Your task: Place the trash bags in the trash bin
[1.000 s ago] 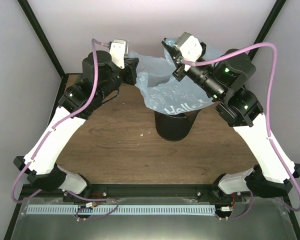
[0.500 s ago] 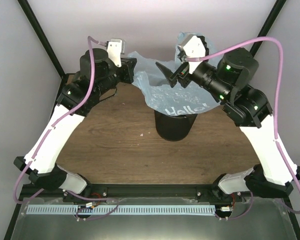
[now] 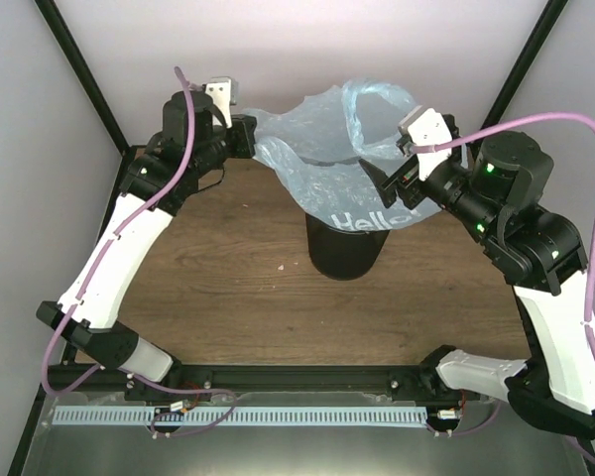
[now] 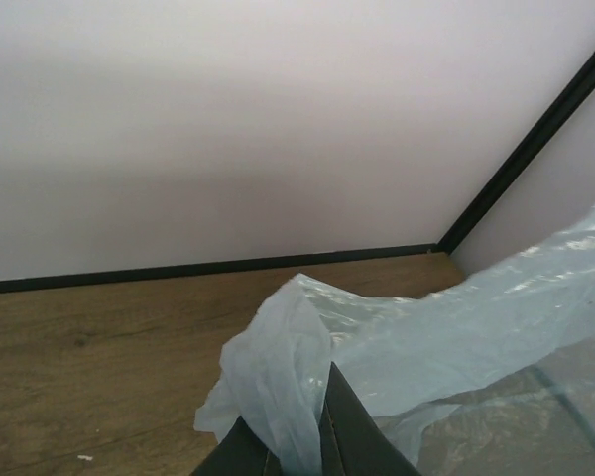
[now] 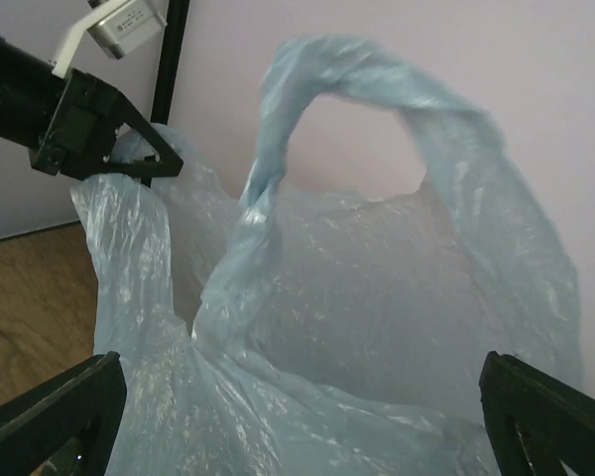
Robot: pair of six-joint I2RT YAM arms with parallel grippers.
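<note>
While the left jaws are closed on a fold of the trash bag, the right jaws stand wide open and hold nothing. In the left wrist view the thin blue plastic comes up out of the closed jaws and then runs away to the right.

From above, the trash bag is held in the air and stretched sideways. Its long axis goes from the left jaws, at the far left, across to the right arm. Its lower part, with the white lettering, hangs down to the rim of the trash bin, which stands upright on the table between the two arms. I cannot tell whether any plastic is already inside the rim.

The relation that matters is on the right side. In the right wrist view the bag fills the space straight ahead of the open jaws, one finger at each lower corner, and the handle loop stands up above them. The free right edge is therefore nearer to the right arm, while the left arm is occupied at the other end. In my judgement the right jaws need to go forward and close on this edge. The bag is wider than the bin, so it probably must be gathered before it goes down.
</note>
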